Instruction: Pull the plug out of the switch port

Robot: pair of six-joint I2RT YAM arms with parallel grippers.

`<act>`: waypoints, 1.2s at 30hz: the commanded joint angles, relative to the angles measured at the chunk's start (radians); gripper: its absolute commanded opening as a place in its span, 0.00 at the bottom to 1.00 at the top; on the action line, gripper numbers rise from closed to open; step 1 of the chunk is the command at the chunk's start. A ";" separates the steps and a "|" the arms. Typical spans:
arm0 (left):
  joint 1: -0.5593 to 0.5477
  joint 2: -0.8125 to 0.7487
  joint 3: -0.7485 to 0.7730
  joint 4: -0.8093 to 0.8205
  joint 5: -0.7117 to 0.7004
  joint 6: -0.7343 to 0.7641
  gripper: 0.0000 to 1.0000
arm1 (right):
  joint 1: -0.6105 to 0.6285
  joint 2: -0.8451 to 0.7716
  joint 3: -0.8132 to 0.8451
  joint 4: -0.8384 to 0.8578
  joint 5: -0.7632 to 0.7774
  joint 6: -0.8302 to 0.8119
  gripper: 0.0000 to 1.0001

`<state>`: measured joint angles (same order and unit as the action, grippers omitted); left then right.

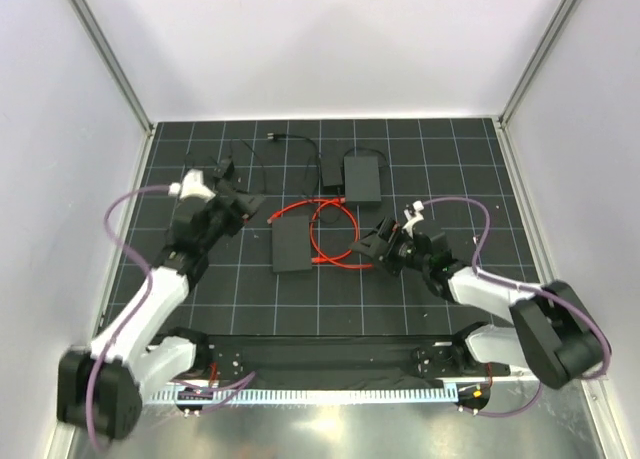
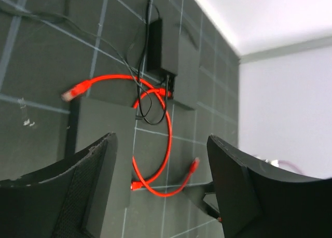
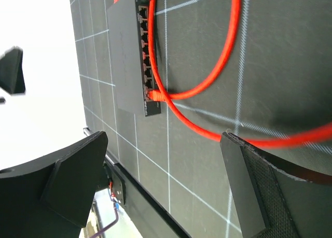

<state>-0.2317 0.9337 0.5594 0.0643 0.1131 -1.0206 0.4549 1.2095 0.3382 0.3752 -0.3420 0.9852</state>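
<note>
Two tools work over this tabletop (image 1: pixel 440 159), and we see both spread wide with nothing between their fingers. Nearest us, the right tool (image 3: pixel 163 138) hangs low just beside the switch (image 3: pixel 124 51), its gap turned toward the row of ports along the switch's right edge. One red plug (image 3: pixel 154 96) sits in a port toward the end of that row nearest the arm bases, apart from either finger. From it the red cable (image 3: pixel 218 67) curls away in loops over the grid, to the right of the switch. A little farther on, the left tool (image 2: pixel 162 139) hovers off the switch's far left corner, well apart from the plug. A loose red connector (image 2: pixel 70 95) lies near that corner. Farthest from us, a second black box (image 1: pixel 362 176) rests on the grid, with thin black leads (image 1: pixel 300 144) running beside it.
</note>
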 commanded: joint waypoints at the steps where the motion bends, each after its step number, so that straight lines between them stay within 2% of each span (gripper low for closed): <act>1: -0.104 0.204 0.143 0.003 -0.036 0.166 0.72 | 0.022 0.080 0.094 0.176 -0.061 0.012 1.00; 2: -0.122 0.247 0.170 -0.001 -0.046 0.174 0.70 | 0.043 0.117 0.108 0.177 -0.060 0.004 1.00; 3: -0.154 0.284 0.213 0.002 -0.046 0.178 0.64 | 0.053 0.130 0.119 0.179 -0.055 0.003 1.00; 5: -0.182 0.365 0.227 0.025 -0.065 0.200 0.62 | 0.077 0.148 0.134 0.186 -0.017 0.004 1.00; 11: -0.242 0.410 0.136 0.192 -0.104 0.232 0.57 | 0.171 0.202 0.150 0.212 0.046 0.007 0.90; 16: -0.259 0.421 0.103 0.198 -0.104 0.243 0.51 | 0.202 0.251 0.139 0.177 0.089 -0.019 0.75; 19: -0.271 0.409 0.071 0.203 -0.151 0.229 0.49 | 0.202 0.242 0.116 0.133 0.121 -0.031 0.66; 23: -0.296 0.382 0.040 0.224 -0.223 0.232 0.48 | 0.202 0.211 0.099 0.079 0.184 -0.029 0.63; 26: -0.301 0.393 0.050 0.215 -0.216 0.235 0.48 | 0.202 0.196 0.093 0.031 0.238 -0.022 0.60; 32: -0.314 0.412 0.062 0.209 -0.213 0.247 0.48 | 0.203 0.148 0.058 0.044 0.259 -0.003 0.58; 36: -0.324 0.419 0.066 0.206 -0.214 0.255 0.48 | 0.205 0.043 0.058 -0.056 0.302 -0.040 0.58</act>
<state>-0.5453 1.3479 0.6010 0.2283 -0.0772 -0.7959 0.6540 1.3403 0.3923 0.3637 -0.1139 0.9798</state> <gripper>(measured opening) 0.478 0.580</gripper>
